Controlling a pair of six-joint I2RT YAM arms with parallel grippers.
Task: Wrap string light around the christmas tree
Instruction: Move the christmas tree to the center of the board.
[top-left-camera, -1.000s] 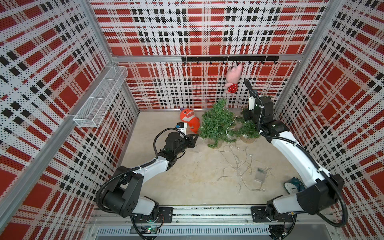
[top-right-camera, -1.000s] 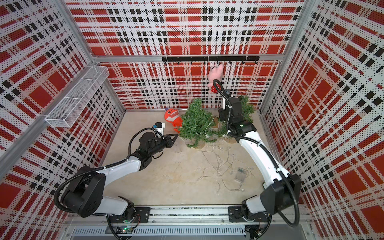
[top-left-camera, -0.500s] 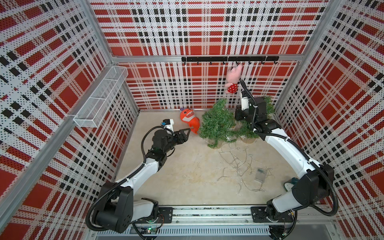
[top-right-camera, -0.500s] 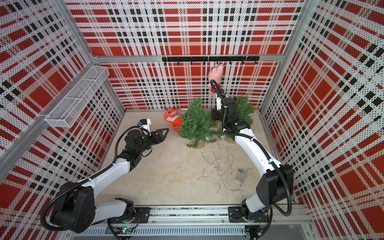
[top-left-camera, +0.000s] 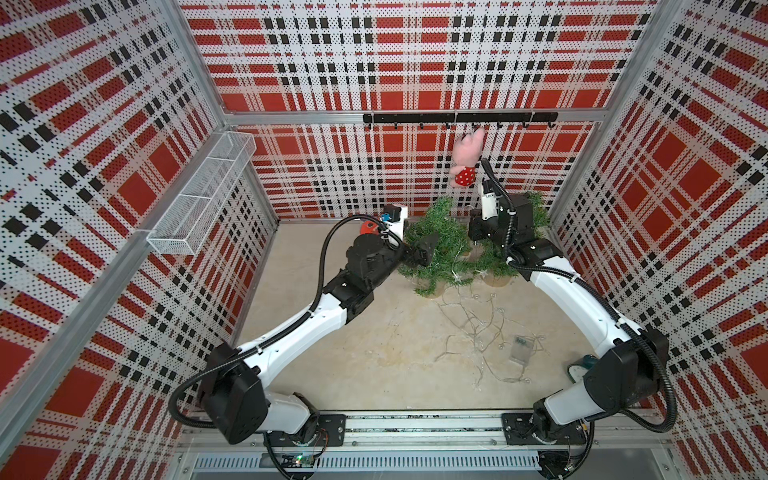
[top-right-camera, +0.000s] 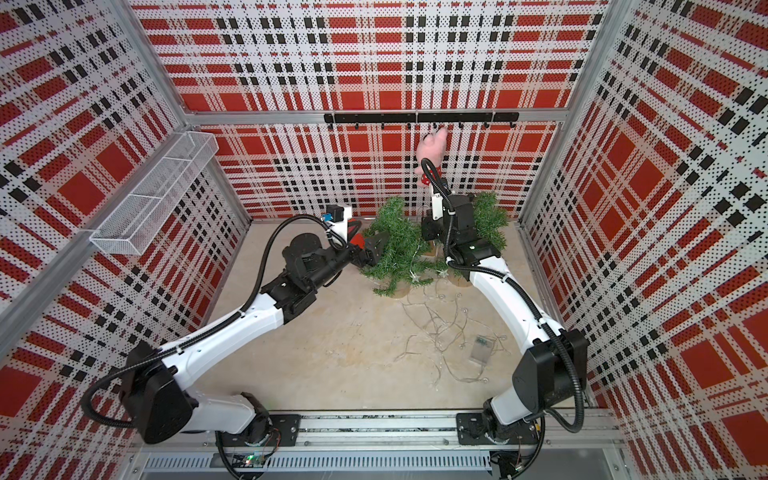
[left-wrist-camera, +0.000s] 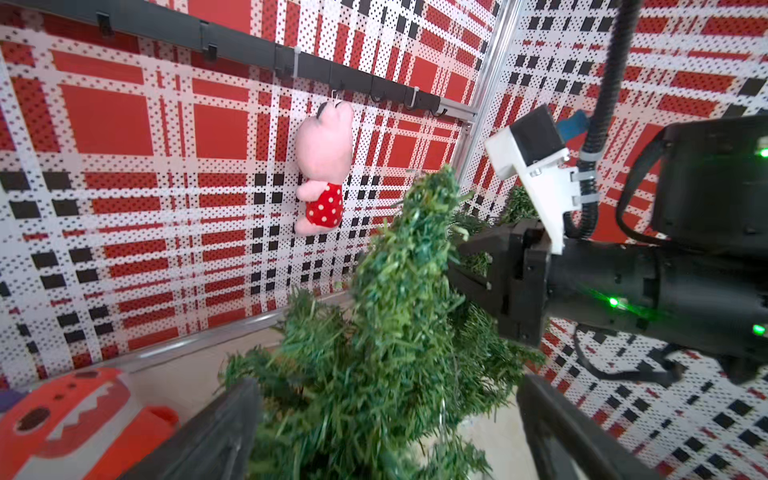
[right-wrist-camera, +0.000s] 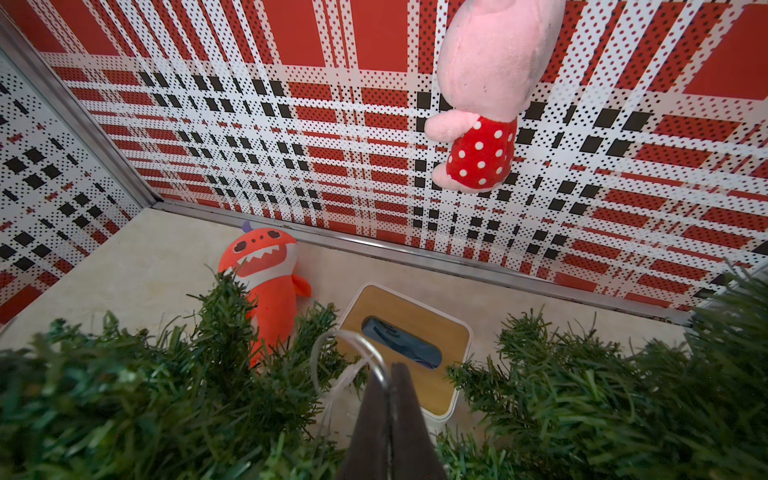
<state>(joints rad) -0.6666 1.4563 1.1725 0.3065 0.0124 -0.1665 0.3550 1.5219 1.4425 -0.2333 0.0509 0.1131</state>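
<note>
Left gripper (top-left-camera: 424, 251) has swung back to the tree (left-wrist-camera: 399, 291), jaws now spread wide about its branches, probably to steady it. Right gripper (right-wrist-camera: 390, 390) pinches the string light (right-wrist-camera: 347, 376) behind the tree; most lies loose on the floor (top-left-camera: 374, 353)

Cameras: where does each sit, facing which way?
Top views: overhead at the front, looking down on left arm, right arm, tree, string light.
Left wrist: behind the open left gripper, facing the tree and right arm.
Right wrist: behind the shut right gripper pinching string light, facing the back wall.
Both wrist views share the pink toy.
</note>
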